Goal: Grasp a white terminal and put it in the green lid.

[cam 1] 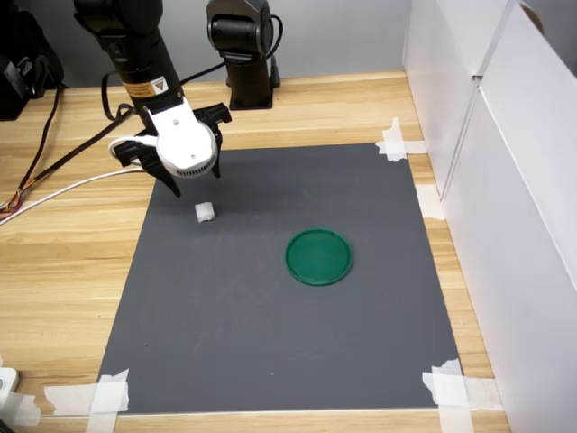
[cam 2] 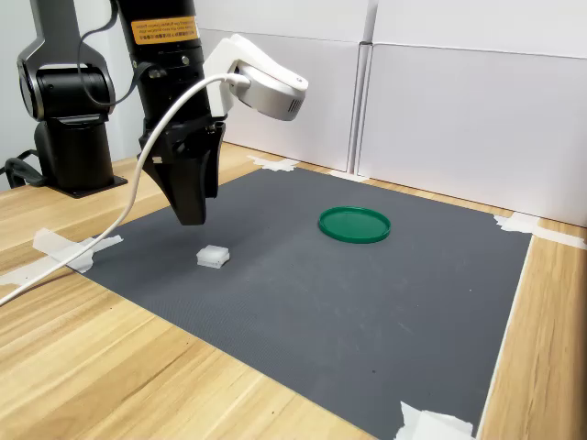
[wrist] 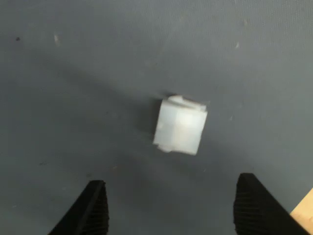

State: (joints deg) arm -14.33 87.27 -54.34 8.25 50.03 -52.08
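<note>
The white terminal [cam 1: 205, 212] is a small blocky piece lying on the dark grey mat [cam 1: 270, 343], to the first exterior view's left of the green lid [cam 1: 318, 256]. My gripper [cam 1: 196, 183] hangs just above and slightly behind it, open and holding nothing. In the wrist view the terminal [wrist: 180, 125] lies on the mat ahead of the gap between my two black fingertips [wrist: 90, 210], which stand wide apart. In the second exterior view the gripper [cam 2: 190, 209] hovers a little above the terminal [cam 2: 213, 257], and the green lid [cam 2: 354, 224] lies empty further right.
White tape strips [cam 1: 397, 142] hold the mat's corners to the wooden table [cam 1: 63, 271]. White panels [cam 1: 514, 198] wall off the first exterior view's right side. A black stand [cam 1: 242, 54] is at the back, and cables [cam 1: 54, 194] run along the left.
</note>
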